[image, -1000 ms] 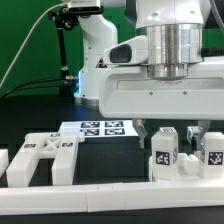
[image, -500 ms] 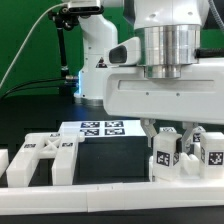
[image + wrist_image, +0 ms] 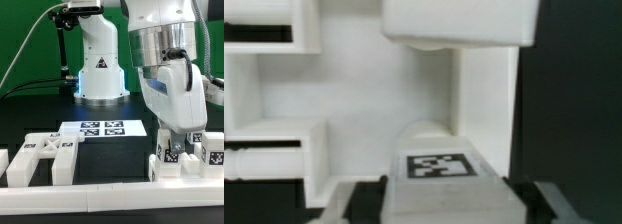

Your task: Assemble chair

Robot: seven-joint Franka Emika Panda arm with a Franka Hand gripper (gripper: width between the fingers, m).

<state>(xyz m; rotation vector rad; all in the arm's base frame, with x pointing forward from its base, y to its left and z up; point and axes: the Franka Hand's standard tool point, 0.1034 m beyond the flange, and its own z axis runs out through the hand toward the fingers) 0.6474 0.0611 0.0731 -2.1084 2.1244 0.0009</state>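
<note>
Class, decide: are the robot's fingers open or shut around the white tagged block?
Shut on it: the fingers touch both sides of the matte white tagged plastic block.

Black table, green wall behind, low white rail along front edge.

Slotted panel flat; tagged piece upright beside tagged block.

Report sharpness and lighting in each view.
Exterior view: sharp, evenly lit, with glare on the arm's metal wrist and a bluish glow at its base. Wrist view: soft throughout; the tag on the block is legible, the fingers beside it blur most.
</note>
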